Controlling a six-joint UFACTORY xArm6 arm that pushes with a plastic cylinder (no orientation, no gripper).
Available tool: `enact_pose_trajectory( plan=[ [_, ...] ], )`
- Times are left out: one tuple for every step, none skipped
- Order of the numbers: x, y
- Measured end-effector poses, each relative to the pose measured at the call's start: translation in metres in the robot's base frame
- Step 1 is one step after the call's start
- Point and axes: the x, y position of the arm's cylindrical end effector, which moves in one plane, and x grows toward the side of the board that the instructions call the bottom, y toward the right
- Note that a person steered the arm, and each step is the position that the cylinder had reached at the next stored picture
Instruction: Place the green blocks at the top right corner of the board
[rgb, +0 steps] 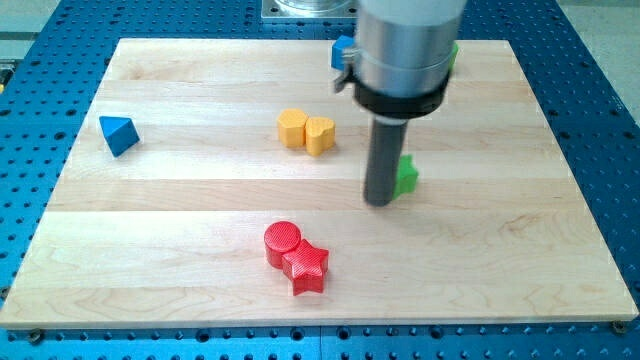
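A: Currently, what does the board (200, 300) carry?

B: It is a pale wooden board lying on a blue perforated table (30, 120). No containers are on it, only loose blocks. A blue triangular block (118, 134) sits at the left of the frame. Two yellow blocks sit upper centre, touching: a yellow hexagonal block (291, 128) and, on its right, a yellow heart-shaped block (320, 134). Two red blocks sit lower centre, touching: a red round block (282, 241) and a red star-shaped block (306, 266). Another blue block (343, 51) shows at the top edge, mostly hidden by the arm; its shape cannot be made out.

A: Where are the green blocks?

B: One green block (405, 175) lies right of centre, bright green, its left part covered by the rod; its shape cannot be told. A second green block (453, 52) shows only as a sliver near the top edge, behind the arm's grey housing (405, 45).

A: State of the tool?

B: There is no gripper to open or close. My tip (380, 203) rests on the board, just beside the nearer green block on its left; whether they touch cannot be told.
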Motion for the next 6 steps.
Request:
enact_pose_trajectory(
  plan=[
    [-0.038, 0.060],
    [-0.038, 0.090],
    [-0.081, 0.093],
    [-0.107, 0.107],
    [-0.108, 0.116],
    [-0.152, 0.105]
  ],
)
